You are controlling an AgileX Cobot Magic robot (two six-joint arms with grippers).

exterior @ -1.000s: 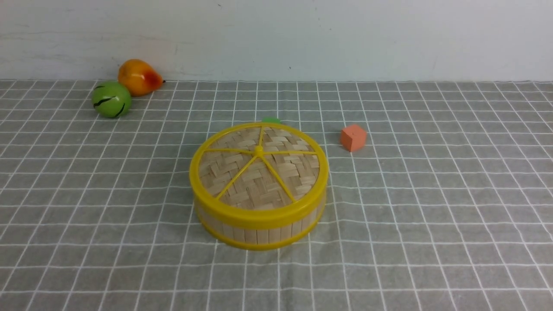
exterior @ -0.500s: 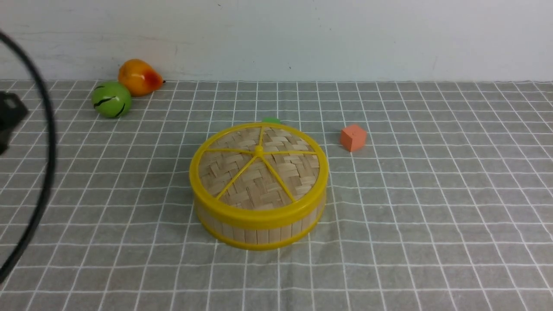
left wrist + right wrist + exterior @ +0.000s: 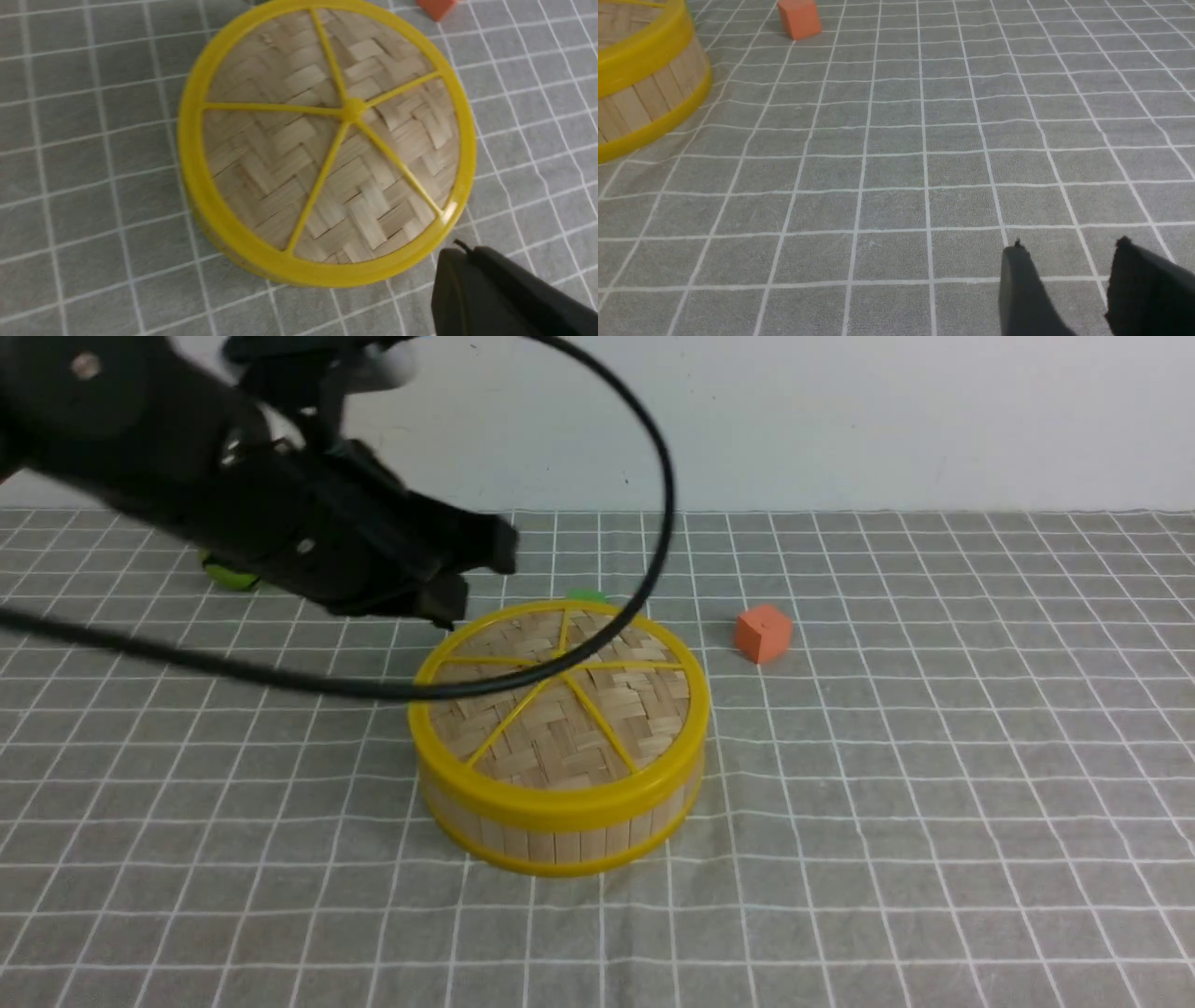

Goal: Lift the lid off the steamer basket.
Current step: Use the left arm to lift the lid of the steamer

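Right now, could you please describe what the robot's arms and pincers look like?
The left arm is bulky, glossy black, with a small round silver screw on its housing and a thick black cable looping from it. The left pincer is black and blocky too. The right pincer shows two dark matte fingers tapering to small pointed tips; its arm is out of view.

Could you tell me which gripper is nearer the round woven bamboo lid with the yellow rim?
The left. The left gripper hovers above the far left rim of the yellow-rimmed woven bamboo lid; the right gripper sits well off to its right, over the grey checked cloth.
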